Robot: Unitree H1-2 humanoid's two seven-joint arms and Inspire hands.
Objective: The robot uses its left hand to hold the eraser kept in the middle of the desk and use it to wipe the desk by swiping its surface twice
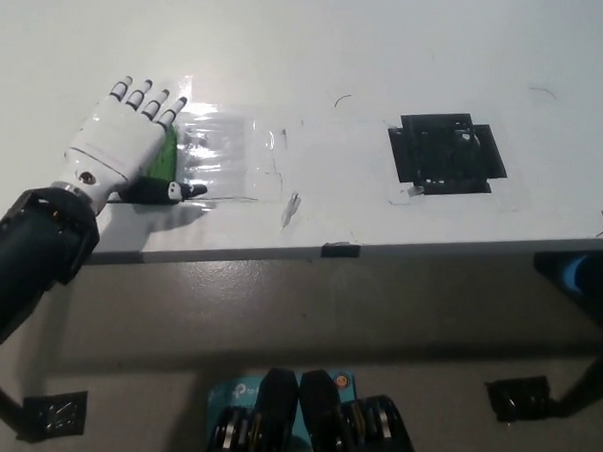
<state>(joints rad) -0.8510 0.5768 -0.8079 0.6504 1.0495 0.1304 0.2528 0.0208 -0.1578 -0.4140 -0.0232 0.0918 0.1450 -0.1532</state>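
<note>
White desk (319,47) surface fills the upper part of the head view, its front edge running across the middle of the picture. Near the desk's left end, close to the front edge, the white left hand (120,143) lies palm down on a bright green eraser (167,152), of which only a strip shows past the hand's right side. The fingers (150,99) are stretched out flat and slightly apart, pointing toward the far edge, and the dark thumb runs along the eraser's near side, so the hand presses and clasps the eraser against the desk. Just to the right of the eraser a clear, shiny rectangle of tape or film (230,153) is stuck flat on the desk. Further right, well apart from the hand, a black square patch of tape (445,152) sits on the surface. A small black tab (338,250) marks the front edge near its middle. Thin dark pen strokes are scattered over the surface. No writing on the desk can be read.
</note>
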